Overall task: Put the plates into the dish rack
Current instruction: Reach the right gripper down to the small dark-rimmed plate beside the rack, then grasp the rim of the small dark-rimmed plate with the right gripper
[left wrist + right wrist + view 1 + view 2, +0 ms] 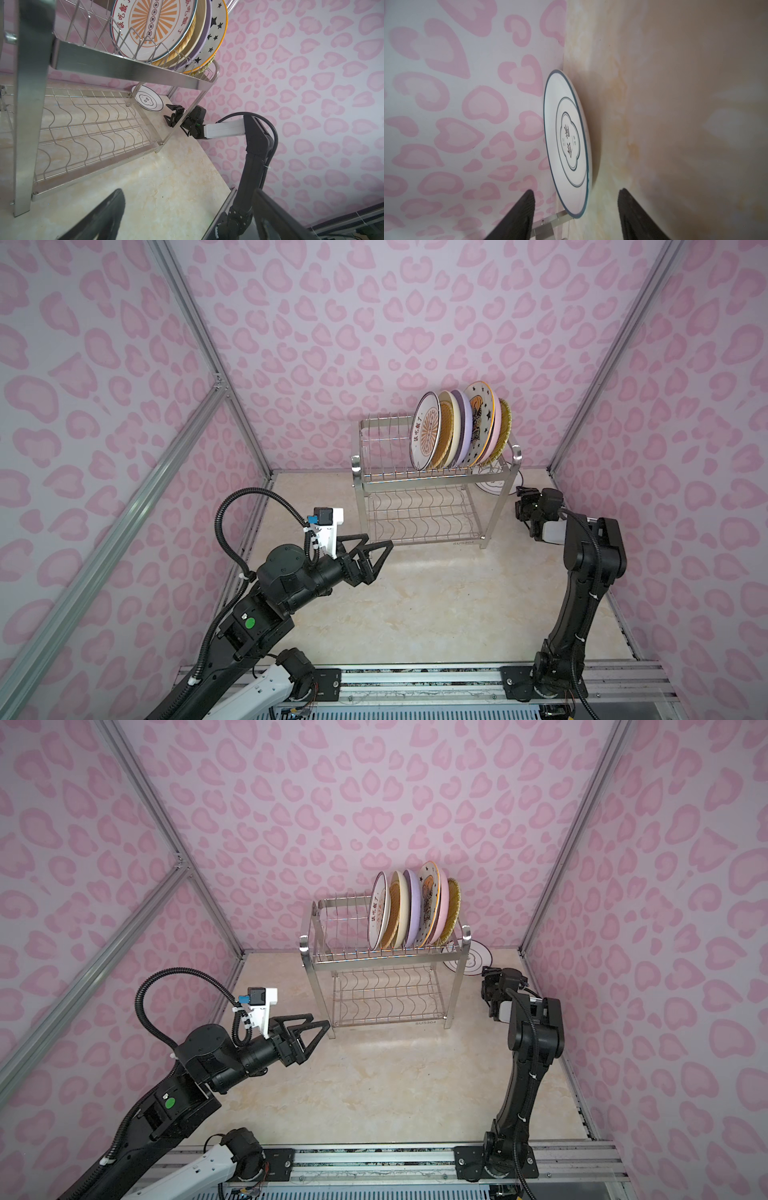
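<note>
Black left arm (291,572), chunky rounded joint housings. Round green sticker (249,622) on lower link. White link (266,686) near base. Black corrugated hose (226,510) loops along arm, held by white zip ties (245,577). White camera bracket (332,531) at wrist, blue plug (311,518) on it. Black left gripper (380,540), fingers shaped as open triangular frames. Black right arm (582,593), slimmer links, white forearm section (555,531), hose tied alongside. Black right gripper (168,113), fingers (519,216) finely ribbed. Black base plates (515,682) with small screws.
</note>
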Controlling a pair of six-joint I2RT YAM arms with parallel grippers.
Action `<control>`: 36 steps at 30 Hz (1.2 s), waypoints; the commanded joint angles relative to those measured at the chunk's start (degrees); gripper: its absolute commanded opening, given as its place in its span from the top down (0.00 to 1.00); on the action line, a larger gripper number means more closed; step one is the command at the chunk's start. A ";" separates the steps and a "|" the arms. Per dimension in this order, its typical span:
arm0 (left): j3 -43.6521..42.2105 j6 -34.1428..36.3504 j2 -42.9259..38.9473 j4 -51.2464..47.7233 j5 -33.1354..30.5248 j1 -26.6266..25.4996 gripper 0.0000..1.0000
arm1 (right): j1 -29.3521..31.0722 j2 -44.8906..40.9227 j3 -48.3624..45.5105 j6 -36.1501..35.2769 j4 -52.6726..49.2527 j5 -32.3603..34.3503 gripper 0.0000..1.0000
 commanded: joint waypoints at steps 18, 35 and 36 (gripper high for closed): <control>-1.01 -0.93 -0.66 2.11 -2.17 0.06 0.03 | 2.40 10.25 11.35 2.62 -5.32 -0.60 0.49; -1.39 -0.25 -1.20 1.47 -2.68 0.03 0.03 | 3.05 12.36 9.87 4.39 -0.85 0.44 0.81; -1.62 -0.18 -1.43 1.55 -2.86 0.06 0.03 | 3.09 12.43 9.89 4.47 -0.39 0.53 0.82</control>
